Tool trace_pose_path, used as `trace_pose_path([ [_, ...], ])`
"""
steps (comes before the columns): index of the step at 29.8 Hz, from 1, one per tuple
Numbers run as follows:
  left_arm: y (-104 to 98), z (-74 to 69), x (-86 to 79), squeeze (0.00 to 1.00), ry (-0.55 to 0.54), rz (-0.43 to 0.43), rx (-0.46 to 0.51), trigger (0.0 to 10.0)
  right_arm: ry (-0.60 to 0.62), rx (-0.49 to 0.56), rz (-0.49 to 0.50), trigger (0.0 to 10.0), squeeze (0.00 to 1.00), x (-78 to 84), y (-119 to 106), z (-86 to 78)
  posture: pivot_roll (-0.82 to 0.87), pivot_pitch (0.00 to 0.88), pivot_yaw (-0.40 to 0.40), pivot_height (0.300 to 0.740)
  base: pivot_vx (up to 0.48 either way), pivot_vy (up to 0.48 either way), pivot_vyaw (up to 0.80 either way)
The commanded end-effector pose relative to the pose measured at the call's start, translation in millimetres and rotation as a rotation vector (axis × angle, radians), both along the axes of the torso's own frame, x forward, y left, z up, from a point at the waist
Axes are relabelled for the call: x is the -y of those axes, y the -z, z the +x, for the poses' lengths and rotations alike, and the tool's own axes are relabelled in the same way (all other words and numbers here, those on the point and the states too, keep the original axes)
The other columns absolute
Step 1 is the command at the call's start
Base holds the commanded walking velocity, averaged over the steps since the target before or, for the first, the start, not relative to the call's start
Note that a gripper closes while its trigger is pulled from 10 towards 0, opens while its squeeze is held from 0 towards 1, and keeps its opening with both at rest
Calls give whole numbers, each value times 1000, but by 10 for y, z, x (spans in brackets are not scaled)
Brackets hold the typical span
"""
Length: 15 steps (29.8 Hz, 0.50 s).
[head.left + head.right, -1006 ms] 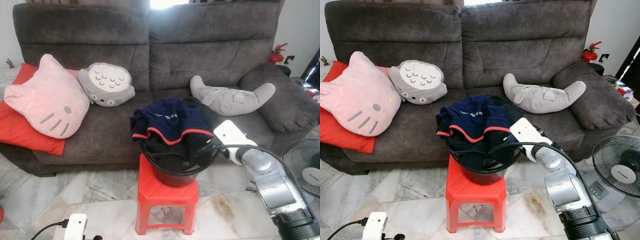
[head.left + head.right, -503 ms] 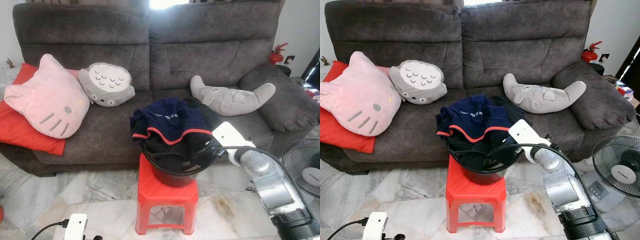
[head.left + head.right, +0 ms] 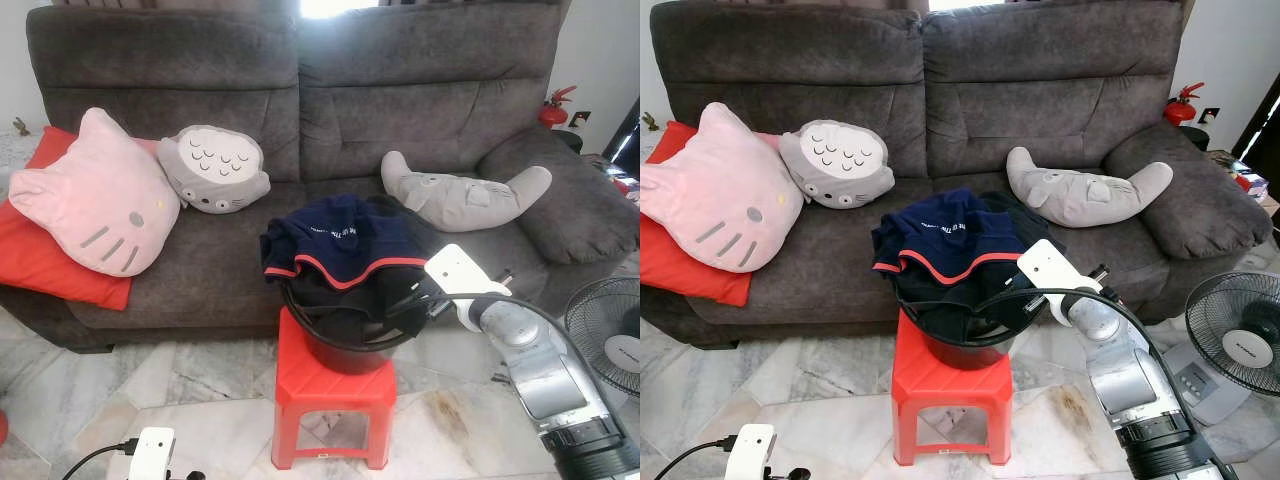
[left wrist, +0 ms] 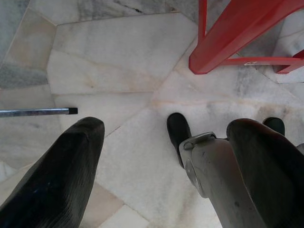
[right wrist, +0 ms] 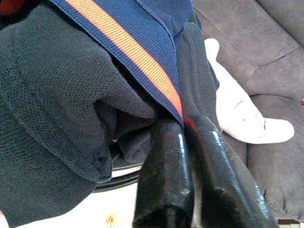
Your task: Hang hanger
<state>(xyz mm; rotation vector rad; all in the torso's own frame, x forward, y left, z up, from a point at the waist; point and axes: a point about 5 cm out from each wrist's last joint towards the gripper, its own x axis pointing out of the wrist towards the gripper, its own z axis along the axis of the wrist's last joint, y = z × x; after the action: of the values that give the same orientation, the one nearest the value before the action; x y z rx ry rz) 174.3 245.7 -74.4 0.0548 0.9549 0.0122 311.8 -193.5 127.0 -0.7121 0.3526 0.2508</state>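
A black bucket [image 3: 346, 347] heaped with dark clothes stands on a red plastic stool [image 3: 335, 386] in front of the sofa. On top lies a navy garment [image 3: 336, 238] with an orange-red hem stripe [image 5: 137, 61]. My right gripper [image 5: 186, 124] is at the bucket's right rim, its two black fingers [image 5: 164, 175] pressed together with the striped hem caught at their tips. From the head, the right gripper [image 3: 408, 298] sits against the clothes under the hem. My left gripper [image 4: 168, 126] hangs low over the marble floor, fingers spread wide with nothing between them. I see no hanger.
A grey sofa [image 3: 300, 100] holds a pink cat cushion [image 3: 95, 195], a grey round plush [image 3: 213, 170] and a grey crescent plush [image 3: 460, 198]. A floor fan [image 3: 606, 346] stands at the right. My feet [image 4: 178, 135] and a metal rod [image 4: 35, 112] are on the floor.
The right gripper has edged very slightly along the bucket's rim; the clothes, the stool and the left arm look the same.
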Motion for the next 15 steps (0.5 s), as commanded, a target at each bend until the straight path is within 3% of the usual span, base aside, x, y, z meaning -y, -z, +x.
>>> trace_pose_path([
  [1, 0, -14, -34, 0, 8, 20, -15, 10000, -9, 9, -6, 0, 0, -29, -10, 16, -213, 0, 7, 740, 0, 0, 0],
  [6, 0, -15, -35, 0, 10, 21, -17, 10000, -10, 17, -8, 0, 0, -23, -21, 22, -213, 0, 7, 740, 0, 0, 0],
  [15, 0, -14, -34, 0, 11, 21, -17, 10000, -5, 152, -40, 0, 0, 23, -289, 128, -217, 0, 7, 740, 0, 0, 0],
])
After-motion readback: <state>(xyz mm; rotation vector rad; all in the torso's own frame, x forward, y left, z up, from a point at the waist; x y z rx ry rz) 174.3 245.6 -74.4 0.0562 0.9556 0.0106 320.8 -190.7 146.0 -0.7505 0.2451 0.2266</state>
